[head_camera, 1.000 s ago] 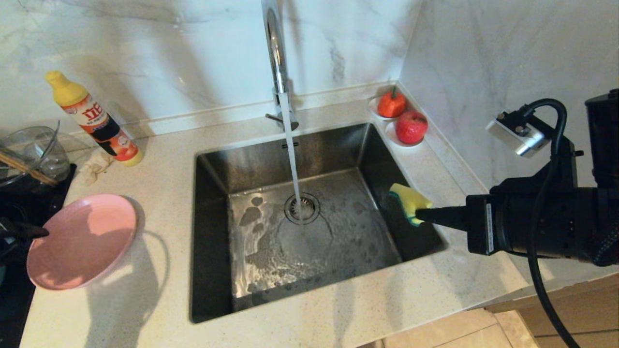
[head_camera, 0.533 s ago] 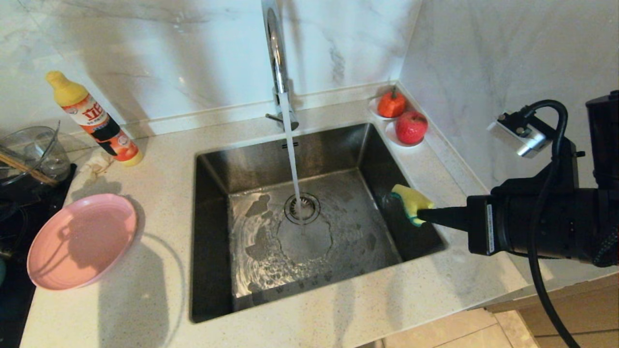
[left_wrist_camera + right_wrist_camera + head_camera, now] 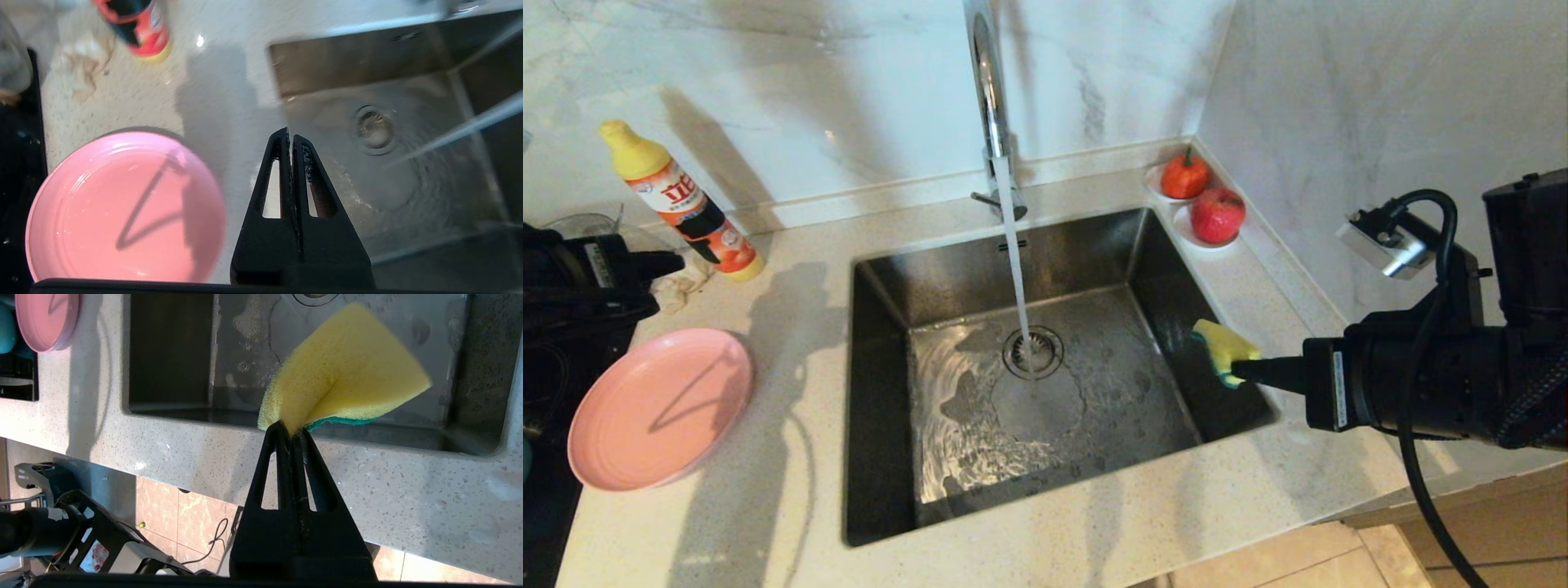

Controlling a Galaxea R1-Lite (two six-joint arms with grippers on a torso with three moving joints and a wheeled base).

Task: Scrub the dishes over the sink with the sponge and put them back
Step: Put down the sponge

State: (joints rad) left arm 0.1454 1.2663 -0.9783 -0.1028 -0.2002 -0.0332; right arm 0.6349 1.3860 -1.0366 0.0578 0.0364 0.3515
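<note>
The pink plate (image 3: 658, 408) (image 3: 122, 208) lies flat on the counter left of the sink (image 3: 878, 392), with nothing holding it. My left gripper (image 3: 676, 262) (image 3: 291, 136) hovers shut and empty above the counter, beyond the plate and next to the detergent bottle. At the sink's right wall my right gripper (image 3: 1237, 371) (image 3: 291, 430) is shut on one folded corner of the yellow sponge (image 3: 1221, 345) (image 3: 343, 371), which hangs over the basin. A sliver of the teal bowl (image 3: 5, 330) shows beside the plate, over the black hob.
Water runs from the chrome faucet (image 3: 988, 98) onto the drain (image 3: 1033, 351). A detergent bottle (image 3: 678, 200) and a crumpled rag (image 3: 682, 282) sit at the back left, near a glass bowl (image 3: 584, 222). Two red fruits on saucers (image 3: 1201, 200) stand in the back right corner.
My left gripper has let go of the plate's left rim, shut, and moved up and back toward the detergent bottle. The plate stays flat on the counter. The right gripper has barely shifted.
</note>
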